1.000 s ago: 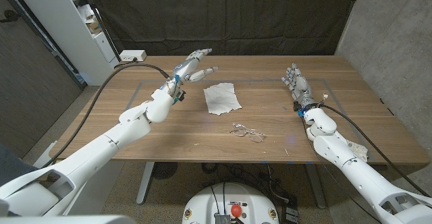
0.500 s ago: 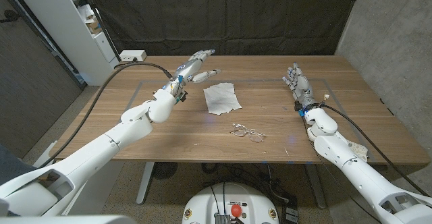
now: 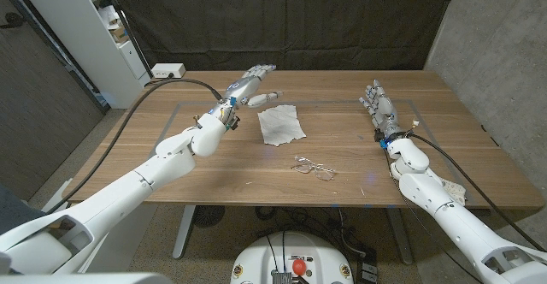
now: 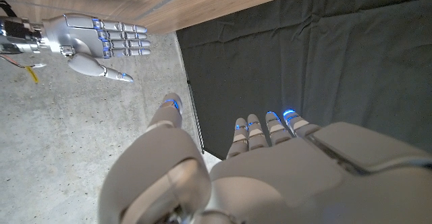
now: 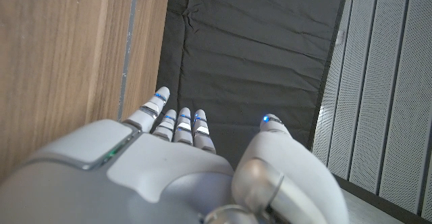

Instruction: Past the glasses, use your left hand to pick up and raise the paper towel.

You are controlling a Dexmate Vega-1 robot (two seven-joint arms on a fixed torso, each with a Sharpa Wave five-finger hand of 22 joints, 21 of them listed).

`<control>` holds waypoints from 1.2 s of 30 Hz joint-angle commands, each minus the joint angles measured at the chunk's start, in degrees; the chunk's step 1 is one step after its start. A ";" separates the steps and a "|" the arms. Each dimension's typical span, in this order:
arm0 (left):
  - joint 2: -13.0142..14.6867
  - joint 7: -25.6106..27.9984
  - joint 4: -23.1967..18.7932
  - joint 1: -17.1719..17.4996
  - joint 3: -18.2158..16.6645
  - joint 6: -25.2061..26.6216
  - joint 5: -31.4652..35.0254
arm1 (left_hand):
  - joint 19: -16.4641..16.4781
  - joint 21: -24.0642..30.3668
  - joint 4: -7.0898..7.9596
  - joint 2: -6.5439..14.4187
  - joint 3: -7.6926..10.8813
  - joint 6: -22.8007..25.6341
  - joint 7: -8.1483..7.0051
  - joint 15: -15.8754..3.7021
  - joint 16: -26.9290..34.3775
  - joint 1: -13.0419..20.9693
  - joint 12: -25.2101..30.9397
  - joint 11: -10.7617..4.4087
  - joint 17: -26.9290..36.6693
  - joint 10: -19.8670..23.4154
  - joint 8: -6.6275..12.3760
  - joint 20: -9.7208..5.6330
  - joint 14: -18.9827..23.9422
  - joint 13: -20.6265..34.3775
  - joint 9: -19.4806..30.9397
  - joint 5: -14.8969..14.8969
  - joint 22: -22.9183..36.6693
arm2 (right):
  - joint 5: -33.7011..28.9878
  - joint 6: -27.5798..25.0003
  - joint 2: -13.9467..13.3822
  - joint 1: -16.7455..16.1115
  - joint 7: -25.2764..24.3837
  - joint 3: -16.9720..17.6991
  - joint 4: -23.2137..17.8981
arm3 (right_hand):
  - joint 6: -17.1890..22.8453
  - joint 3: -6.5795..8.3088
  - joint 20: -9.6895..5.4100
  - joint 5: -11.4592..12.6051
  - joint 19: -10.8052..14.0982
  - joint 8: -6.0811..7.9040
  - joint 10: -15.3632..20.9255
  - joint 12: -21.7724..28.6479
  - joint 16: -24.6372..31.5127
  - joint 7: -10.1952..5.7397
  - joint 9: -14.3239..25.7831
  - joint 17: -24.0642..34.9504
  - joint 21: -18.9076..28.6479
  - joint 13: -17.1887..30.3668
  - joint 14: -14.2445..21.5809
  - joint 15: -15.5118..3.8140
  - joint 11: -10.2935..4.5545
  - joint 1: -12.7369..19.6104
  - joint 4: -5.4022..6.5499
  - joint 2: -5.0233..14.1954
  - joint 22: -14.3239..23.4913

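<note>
Paper towel (image 3: 281, 124) lying flat on the table (image 3: 171, 134), just above centre of the head frame, a crumpled white sheet with its long axis running up and down the picture, slightly tilted. Glasses (image 3: 313, 168) below and a little right of it, toward the frame's bottom edge, well apart from the sheet. Left hand (image 3: 249, 85) hovering up and left of the towel, close to its upper-left corner, fingers (image 3: 265, 69) spread and extended toward the upper right, holding nothing. Judged from that: towel lying down and to the right of the left hand, so a short drop toward the near corner called for, not a long reach. Right hand (image 3: 377, 106) far off at the right of the frame, fingers straight and apart, empty, standing upright near the table's right side and much farther from the sheet. Left hand clearly the nearer one. In the left wrist view, own fingers spread over dark curtain, right hand (image 4: 94, 42) at upper left
</note>
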 commanded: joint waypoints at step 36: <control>2.90 -6.31 -3.79 -0.24 1.93 7.81 6.21 | 0.61 -0.92 0.02 -1.95 0.54 6.64 0.04 -1.33 1.06 6.28 2.07 -0.88 0.08 6.50 1.77 -0.76 2.12 0.38 0.29 0.73 0.28 | -0.26 -0.45 -0.70 -2.77 -2.47 0.51 -3.57 | 0.67 -0.37 0.11 0.13 0.78 -0.09 0.42 0.02 0.42 -0.07 0.12 0.13 -0.54 0.16 0.41 0.41 0.16 -0.18 -0.18 0.58 0.22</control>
